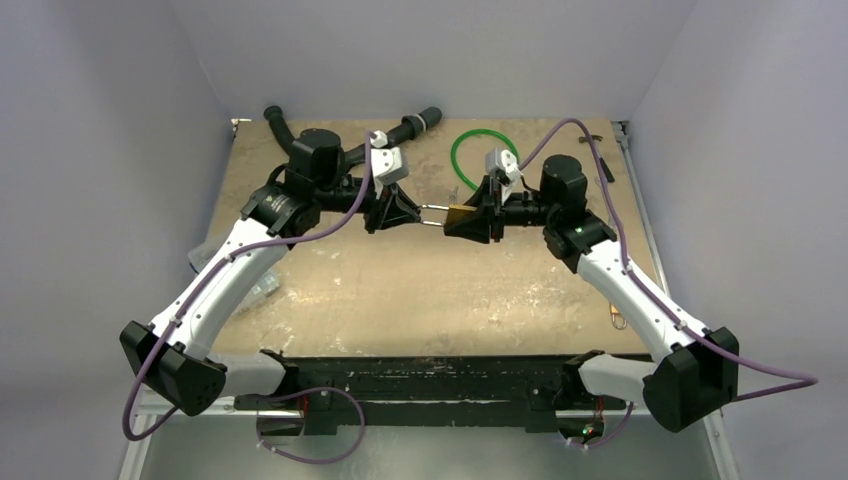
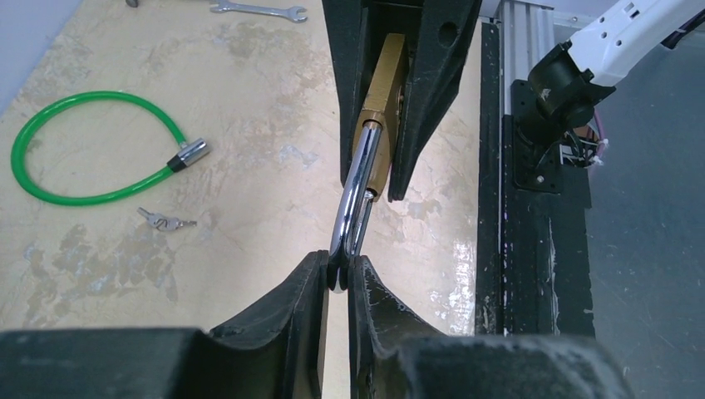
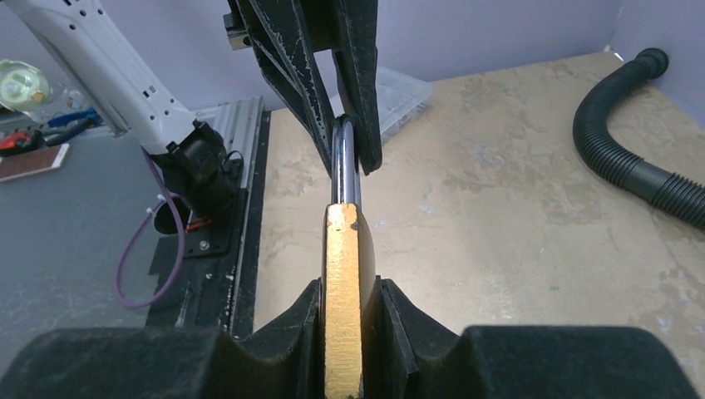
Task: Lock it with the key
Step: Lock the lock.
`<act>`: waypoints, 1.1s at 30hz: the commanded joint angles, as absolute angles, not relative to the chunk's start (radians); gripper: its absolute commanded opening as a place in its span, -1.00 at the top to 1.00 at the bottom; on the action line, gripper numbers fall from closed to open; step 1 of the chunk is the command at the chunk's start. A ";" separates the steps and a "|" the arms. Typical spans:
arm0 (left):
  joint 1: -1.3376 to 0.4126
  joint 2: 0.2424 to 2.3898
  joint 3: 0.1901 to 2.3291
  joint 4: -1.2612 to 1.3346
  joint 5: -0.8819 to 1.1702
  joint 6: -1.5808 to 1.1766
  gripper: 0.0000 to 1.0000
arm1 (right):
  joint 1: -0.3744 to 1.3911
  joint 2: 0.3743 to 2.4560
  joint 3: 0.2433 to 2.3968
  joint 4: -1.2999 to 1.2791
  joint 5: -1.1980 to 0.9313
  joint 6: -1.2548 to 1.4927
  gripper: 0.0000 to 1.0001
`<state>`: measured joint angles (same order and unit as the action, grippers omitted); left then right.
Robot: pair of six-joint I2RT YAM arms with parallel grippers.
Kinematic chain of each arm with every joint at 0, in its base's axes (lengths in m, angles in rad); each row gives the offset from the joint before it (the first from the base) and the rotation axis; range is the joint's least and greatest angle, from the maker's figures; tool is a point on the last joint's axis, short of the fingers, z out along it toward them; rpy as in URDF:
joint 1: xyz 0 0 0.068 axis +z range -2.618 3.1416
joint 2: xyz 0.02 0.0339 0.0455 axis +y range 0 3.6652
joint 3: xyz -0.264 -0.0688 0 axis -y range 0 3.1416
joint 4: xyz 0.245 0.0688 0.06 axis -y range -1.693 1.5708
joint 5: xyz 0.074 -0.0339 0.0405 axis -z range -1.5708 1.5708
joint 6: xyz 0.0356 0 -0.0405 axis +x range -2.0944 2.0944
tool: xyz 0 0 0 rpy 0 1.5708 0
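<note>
The brass padlock (image 1: 461,214) hangs in the air between my two grippers above the middle of the table. My right gripper (image 3: 347,307) is shut on the padlock's brass body (image 3: 345,283). My left gripper (image 2: 339,270) is shut on the top of the silver shackle (image 2: 353,199); the brass body (image 2: 384,91) shows beyond it between the right fingers. The shackle (image 3: 345,170) runs from the body to the left fingers. A tiny silver key (image 2: 166,221) lies on the table near the green cable loop (image 2: 83,145). No key is in either gripper.
The green cable loop (image 1: 480,160) lies at the back centre. A black corrugated hose (image 1: 400,130) lies at the back left, also in the right wrist view (image 3: 632,158). A wrench (image 2: 258,10) lies at the right edge. A clear plastic box (image 3: 399,91) sits left.
</note>
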<state>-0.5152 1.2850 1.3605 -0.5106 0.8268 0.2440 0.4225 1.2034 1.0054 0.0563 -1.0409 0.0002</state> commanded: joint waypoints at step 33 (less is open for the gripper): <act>-0.624 1.282 1.320 -0.272 0.937 0.012 1.00 | 0.470 1.185 1.034 0.255 -1.082 0.036 1.00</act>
